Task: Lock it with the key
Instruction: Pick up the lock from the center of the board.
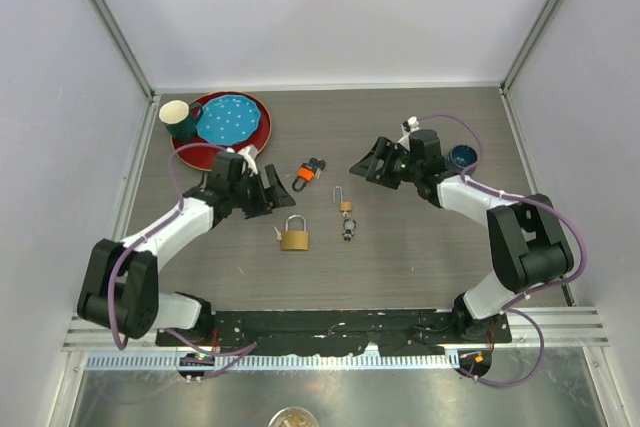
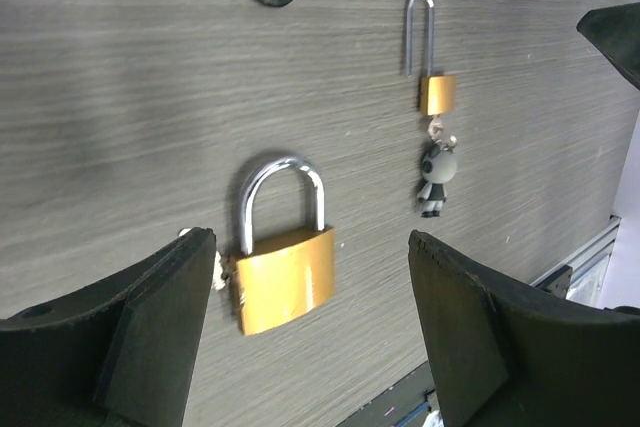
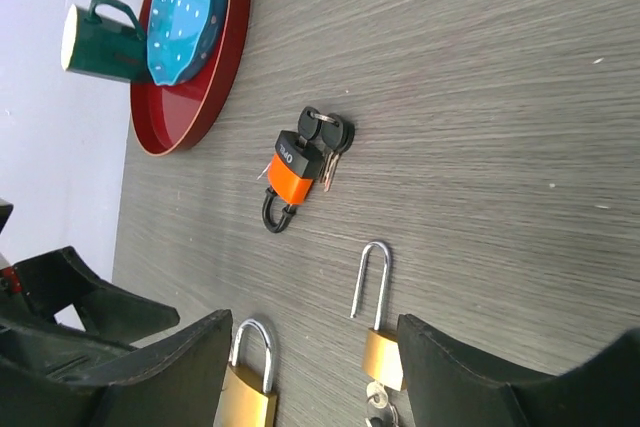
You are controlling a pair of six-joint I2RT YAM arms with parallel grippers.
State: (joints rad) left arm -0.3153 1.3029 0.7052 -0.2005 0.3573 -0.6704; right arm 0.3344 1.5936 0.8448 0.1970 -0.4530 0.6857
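Grey table (image 1: 420, 247) | padlocks 3: big brass padlock (image 1: 294, 238), small brass padlock (image 1: 345, 206), orange padlock (image 1: 304, 178) | left hand (image 2: 312, 239), right hand (image 3: 315, 322) gaping, empty

Left pincer (image 1: 272, 191), right pincer (image 1: 366, 164) (both agape)

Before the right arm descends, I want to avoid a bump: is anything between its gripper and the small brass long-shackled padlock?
Nothing visible does. The right gripper is open over bare wood-grain tabletop, with the small brass long-shackled padlock straight ahead of its jaws. The orange-and-black padlock lies off to one side.
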